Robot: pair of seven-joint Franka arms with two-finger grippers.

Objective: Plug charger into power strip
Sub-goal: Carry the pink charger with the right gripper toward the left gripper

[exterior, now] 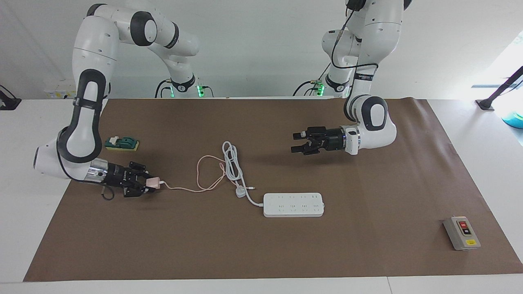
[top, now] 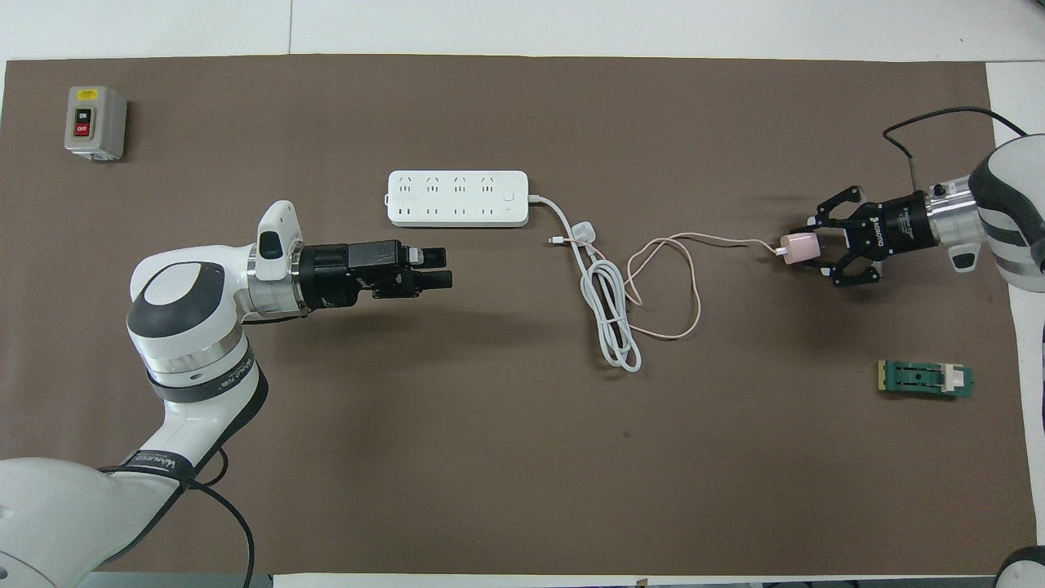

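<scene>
At the right arm's end of the mat: right gripper (exterior: 149, 184) clamped on the charger (exterior: 153, 182).

Charger is a small pink cube, held low over the mat (exterior: 261, 253); whether it touches the mat I cannot tell. Its thin pink cable (exterior: 202, 171) trails off in loops toward the middle, crossing the coiled white cord (exterior: 232, 163). Power strip (exterior: 293, 204) lies flat mid-table, well apart from the charger, sockets up, white plug (exterior: 241, 192) just beside its end. Left gripper (exterior: 299, 142) hangs over bare mat above the table's middle, fingers spread, holding nothing. Green block (exterior: 122, 143) sits nearer to the robots than the right gripper. Grey switch box (exterior: 461, 233) sits at the left arm's end, farther from the robots than the strip.
</scene>
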